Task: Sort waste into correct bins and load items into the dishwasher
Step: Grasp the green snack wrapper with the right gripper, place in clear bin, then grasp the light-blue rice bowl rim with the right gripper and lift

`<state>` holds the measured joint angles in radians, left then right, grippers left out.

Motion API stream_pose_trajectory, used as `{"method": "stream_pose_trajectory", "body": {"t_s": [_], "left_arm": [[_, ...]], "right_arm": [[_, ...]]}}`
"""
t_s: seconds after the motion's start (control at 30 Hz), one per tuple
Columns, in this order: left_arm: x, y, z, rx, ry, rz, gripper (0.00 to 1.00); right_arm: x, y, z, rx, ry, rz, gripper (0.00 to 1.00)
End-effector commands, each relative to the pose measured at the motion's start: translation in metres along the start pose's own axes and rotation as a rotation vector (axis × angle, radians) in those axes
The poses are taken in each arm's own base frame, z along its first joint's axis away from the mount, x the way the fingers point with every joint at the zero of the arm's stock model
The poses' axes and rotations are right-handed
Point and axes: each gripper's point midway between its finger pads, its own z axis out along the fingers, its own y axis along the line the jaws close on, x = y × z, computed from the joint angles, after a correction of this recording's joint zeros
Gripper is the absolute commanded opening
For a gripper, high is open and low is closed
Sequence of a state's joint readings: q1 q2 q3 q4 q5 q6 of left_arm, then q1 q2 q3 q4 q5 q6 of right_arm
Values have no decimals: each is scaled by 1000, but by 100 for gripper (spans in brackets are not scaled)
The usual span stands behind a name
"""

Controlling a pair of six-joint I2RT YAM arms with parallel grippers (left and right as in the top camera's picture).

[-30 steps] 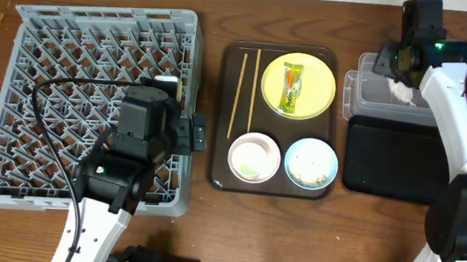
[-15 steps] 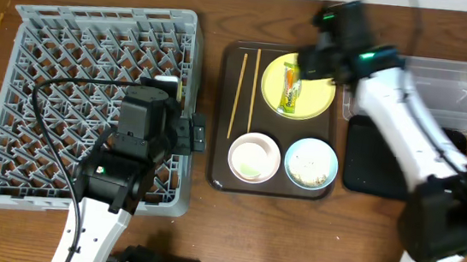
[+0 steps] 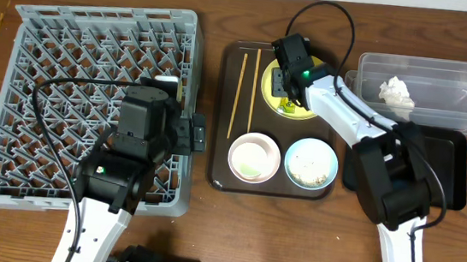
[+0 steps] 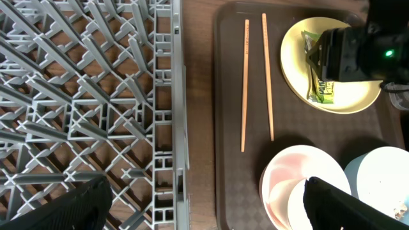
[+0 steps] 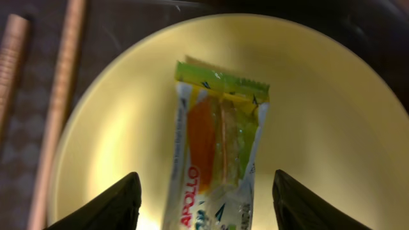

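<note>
Two robot arms work at a wooden table (image 3: pixel 207 232) strewn with a meal's leavings. The right claw (image 5: pixel 204 207), fingers spread wide, hangs directly over the green-yellow-orange snack wrapper (image 5: pixel 220 153), one finger on each side of it and neither clearly touching. The wrapper lies flat on the round yellow plate (image 5: pixel 319 96) at the upper right of the dark brown serving tray (image 3: pixel 223 130).

Two wooden chopsticks (image 3: pixel 254 90) lie side by side along the tray's left part. A white bowl (image 3: pixel 254 157) and a light blue bowl (image 3: pixel 289 158) holding rice-like scraps (image 3: pixel 309 166) sit along its lower edge.

At the upper right of the overhead frame, a crumpled white tissue (image 3: pixel 396 92) sits inside the clear plastic tub (image 3: pixel 461 84). The black tray (image 3: pixel 448 177) lies just below the tub, partly under the right arm.

The left claw (image 3: pixel 194 133), also spread apart and holding nothing, hovers at the right edge of the grey dish rack (image 3: pixel 70 46), which fills the left of the frame.
</note>
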<state>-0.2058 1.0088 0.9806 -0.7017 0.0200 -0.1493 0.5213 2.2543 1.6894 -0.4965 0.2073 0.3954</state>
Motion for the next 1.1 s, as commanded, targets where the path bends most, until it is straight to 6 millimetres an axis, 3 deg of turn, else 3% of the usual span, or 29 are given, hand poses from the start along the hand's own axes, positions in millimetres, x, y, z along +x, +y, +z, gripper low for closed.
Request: {"method": "stream_pose_trajectory", "body": {"t_s": [0.0,0.03,0.1,0.17,0.27,0.37,0.47,0.57,0.67,0.8,0.83,0.9,0.97,1.07], "left_arm": [[-6,-2,-3,3,-13,15,96],[-6,-2,-3,3,-13,15,96],[-6,-2,-3,3,-13,15,96],[-6,-2,-3,3,-13,15,96],[-6,-2,-3,3,-13,15,96],[-6,-2,-3,3,-13,15,96],[-6,-2,-3,3,-13,15,96],[-6,-2,-3,3,-13,15,96],[-6,-2,-3,3,-13,15,96],[-6,-2,-3,3,-13,15,96],[-6,-2,-3,3,-13,15,96],[-6,-2,-3,3,-13,15,96],[-6,-2,-3,3,-13,15,96],[-6,-2,-3,3,-13,15,96]], "right_arm": [[16,-9,19,43,44,21,60],[22,-8,23,39,61,18,54],[29,-7,28,32,83,15,24],[25,-9,22,32,79,20,1],[2,-11,-1,0,35,46,1],[-31,-24,-41,-21,-41,90,1],[-60,-54,-84,-16,-106,150,1],[-69,-97,-109,25,-112,262,1],[-59,-136,-110,84,-61,366,1],[-42,-191,-88,175,5,544,1],[-39,-197,-84,172,20,567,5],[-37,-196,-78,108,52,565,29],[-40,-187,-80,21,66,486,36],[-43,-178,-93,-40,66,436,38]]}}
